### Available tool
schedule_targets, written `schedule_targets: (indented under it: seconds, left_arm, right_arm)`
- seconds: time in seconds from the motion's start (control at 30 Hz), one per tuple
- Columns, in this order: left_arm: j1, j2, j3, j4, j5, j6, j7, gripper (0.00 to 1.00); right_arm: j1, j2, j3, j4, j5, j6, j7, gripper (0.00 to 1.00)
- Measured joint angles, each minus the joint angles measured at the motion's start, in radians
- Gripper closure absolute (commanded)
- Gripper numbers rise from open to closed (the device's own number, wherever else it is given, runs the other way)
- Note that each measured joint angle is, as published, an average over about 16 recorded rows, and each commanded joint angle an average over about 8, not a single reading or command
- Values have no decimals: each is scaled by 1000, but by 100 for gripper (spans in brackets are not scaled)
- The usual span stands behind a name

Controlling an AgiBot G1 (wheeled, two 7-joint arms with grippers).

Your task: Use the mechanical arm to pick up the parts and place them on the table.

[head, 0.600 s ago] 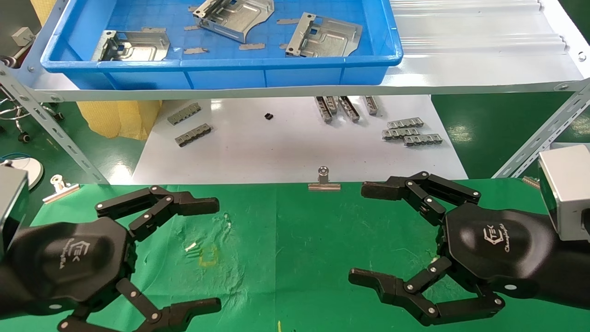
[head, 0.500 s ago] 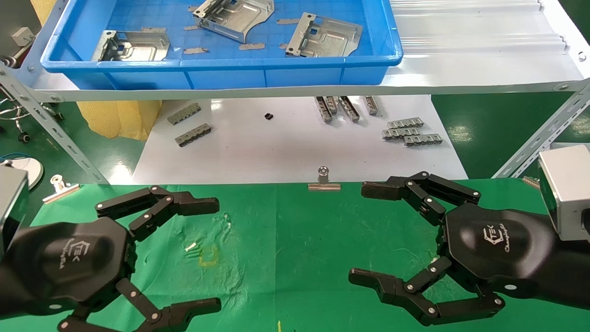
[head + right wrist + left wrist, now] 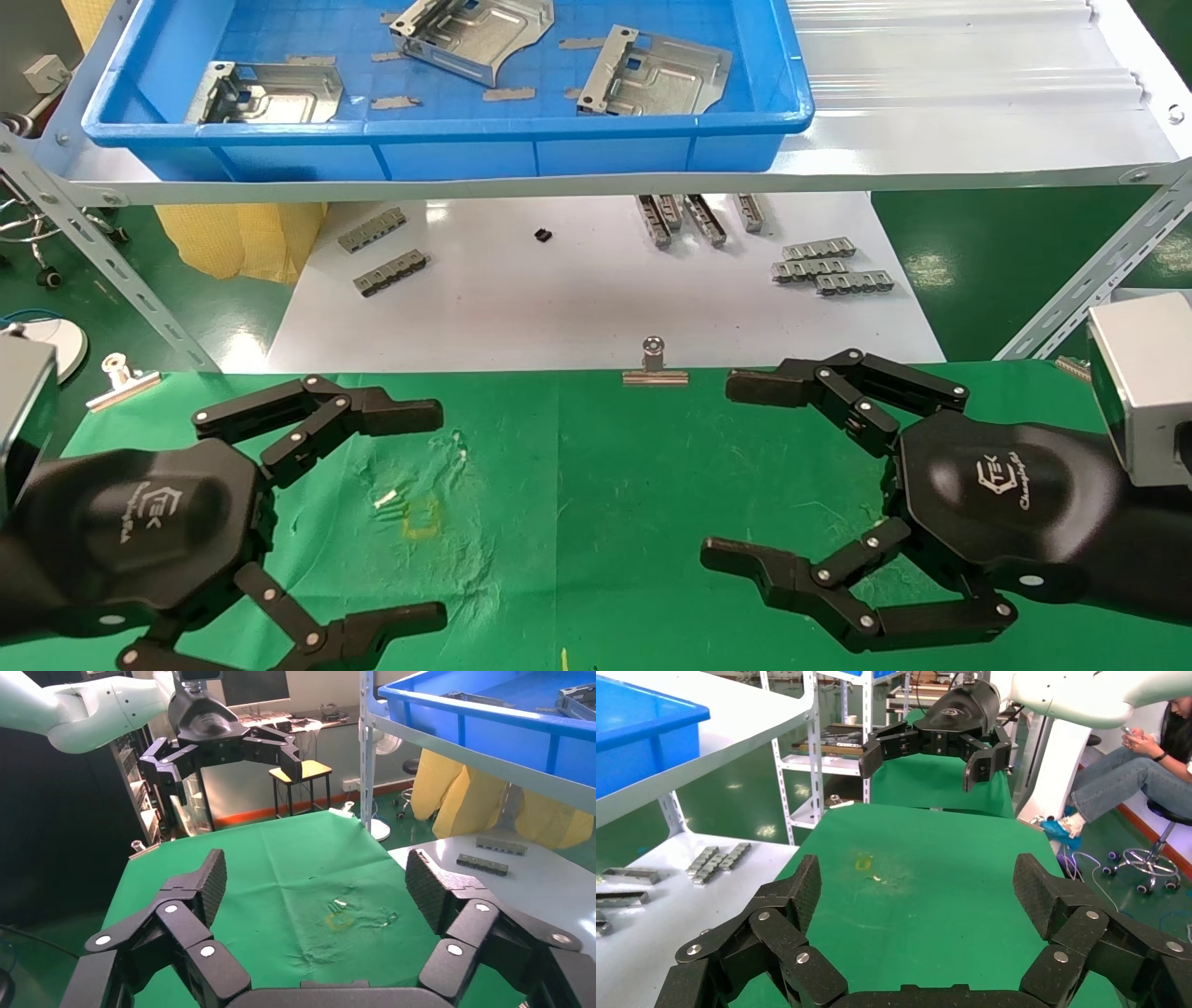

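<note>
Three silver sheet-metal parts lie in the blue tray (image 3: 596,130) on the upper shelf: one at the left (image 3: 268,93), one in the middle (image 3: 473,33), one at the right (image 3: 654,75). My left gripper (image 3: 433,513) hovers open and empty over the left of the green table (image 3: 596,485). My right gripper (image 3: 726,471) hovers open and empty over the table's right side, fingers pointing toward the left gripper. Each wrist view shows its own open jaws (image 3: 916,888) (image 3: 316,881) over bare green cloth, with the other gripper beyond.
A white sheet (image 3: 596,298) below the shelf holds several small grey ribbed strips (image 3: 829,266). Slanted metal shelf struts (image 3: 102,261) (image 3: 1099,270) stand at both sides. A binder clip (image 3: 655,365) sits on the table's far edge. A yellowish stain (image 3: 421,517) marks the cloth.
The right gripper has closed very slightly. Nothing else has moved.
</note>
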Motion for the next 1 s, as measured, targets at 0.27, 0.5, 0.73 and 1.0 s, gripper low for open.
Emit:
schedule_targets:
  seconds: [0.27, 0.5, 0.73, 1.0]
  left_arm:
    - [0, 0, 0, 0, 0, 0, 0, 0]
    - [0, 0, 0, 0, 0, 0, 0, 0]
    - [0, 0, 0, 0, 0, 0, 0, 0]
    - [-25, 4, 0, 10, 13, -4, 6, 0]
  right_arm:
    - [0, 0, 0, 0, 0, 0, 0, 100]
    - [0, 0, 0, 0, 0, 0, 0, 100]
    - [0, 0, 0, 0, 0, 0, 0, 100]
    - [0, 0, 0, 0, 0, 0, 0, 100]
